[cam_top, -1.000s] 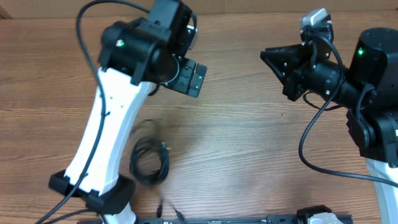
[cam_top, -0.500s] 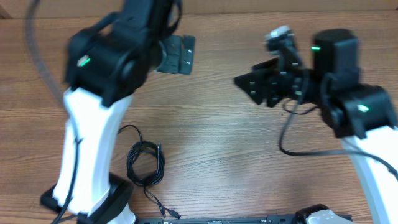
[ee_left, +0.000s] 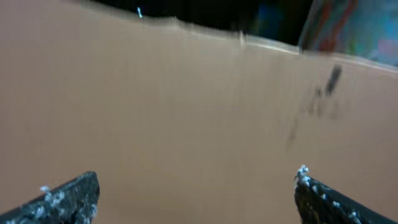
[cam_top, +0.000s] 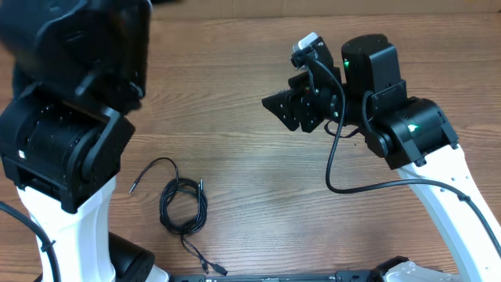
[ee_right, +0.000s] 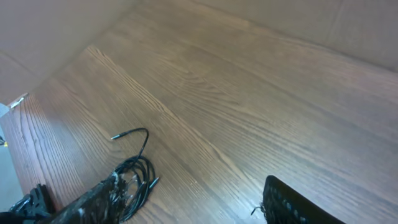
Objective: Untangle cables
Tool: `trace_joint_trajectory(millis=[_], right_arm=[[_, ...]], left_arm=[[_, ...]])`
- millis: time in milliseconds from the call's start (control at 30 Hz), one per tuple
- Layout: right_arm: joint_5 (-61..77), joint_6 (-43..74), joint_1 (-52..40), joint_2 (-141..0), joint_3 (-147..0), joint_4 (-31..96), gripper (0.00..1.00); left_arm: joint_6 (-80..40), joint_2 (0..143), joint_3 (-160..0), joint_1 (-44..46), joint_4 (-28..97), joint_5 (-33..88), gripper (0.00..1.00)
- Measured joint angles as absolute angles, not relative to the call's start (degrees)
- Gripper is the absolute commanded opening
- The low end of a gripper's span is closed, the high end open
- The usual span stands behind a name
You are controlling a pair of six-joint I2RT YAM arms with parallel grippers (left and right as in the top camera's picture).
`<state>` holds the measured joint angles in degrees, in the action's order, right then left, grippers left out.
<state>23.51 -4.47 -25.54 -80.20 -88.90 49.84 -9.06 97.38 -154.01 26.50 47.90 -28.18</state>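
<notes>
surface: brown wood-grain table [cam_top: 258,204] | backdrop: plain tan panel [ee_right: 56,31] behind the table | light: even

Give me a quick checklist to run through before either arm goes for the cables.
1. Cables lying free on the table, untouched: ok.
2. Cables separated: not ok, looped together in one bundle.
3. Right tool open, empty: ok.
4. Left tool open, empty: ok.
5. Left wrist view shows the cables: not ok, they are outside its frame.
6. Loose end to grab: ok, one sticks out of the bundle.
</notes>
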Motion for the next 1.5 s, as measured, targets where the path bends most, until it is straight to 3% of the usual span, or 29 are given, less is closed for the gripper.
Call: trace_joint_trajectory(millis=[200, 333, 567, 767, 967, 1167, 1233, 1367, 1500], right_arm=[[23.3, -4.5, -25.5, -80.2, -88.9, 50.6, 0.70], [23.1, -4.5, -25.5, -80.2, -88.9, 50.6, 0.70], [23.1, -4.5, -25.5, -80.2, -88.9, 51.0, 0.70], [23.1, -4.5, -25.5, -80.2, -88.9, 51.8, 0.70], [23.1, -4.4, -25.5, -80.2, -88.9, 52.1, 0.70], [23.1, -3.9, -25.5, -80.2, -88.9, 53.0, 0.75], [23.1, -3.6, -25.6, -80.2, -88.9, 53.7, 0.77], [23.0, -3.4, -25.5, -80.2, -88.9, 55.2, 0.78], [22.2, -3.4, -25.5, -80.2, -88.9, 55.2, 0.78]], left_arm=[[0.7, 93.8, -147.6, 26.5, 50.2, -33.2, 1.00], [2.9, 84.2, -129.1, 25.8, 43.6, -35.1, 1.00], [4.9, 55.3, -89.3, 24.6, 30.3, -37.0, 1.00], [0.5, 39.1, -72.0, 24.6, 48.4, -43.4, 1.00], [-19.8, 40.3, -64.6, 24.6, 69.0, -36.0, 1.00], [-33.6, 46.8, -61.4, 24.6, 70.8, -19.7, 1.00], [-35.8, 50.4, -61.0, 24.6, 71.2, -15.0, 1.00], [-36.9, 59.6, -61.0, 24.6, 71.2, -7.9, 0.90], [-35.0, 68.9, -60.8, 25.2, 70.9, -6.2, 0.90]])
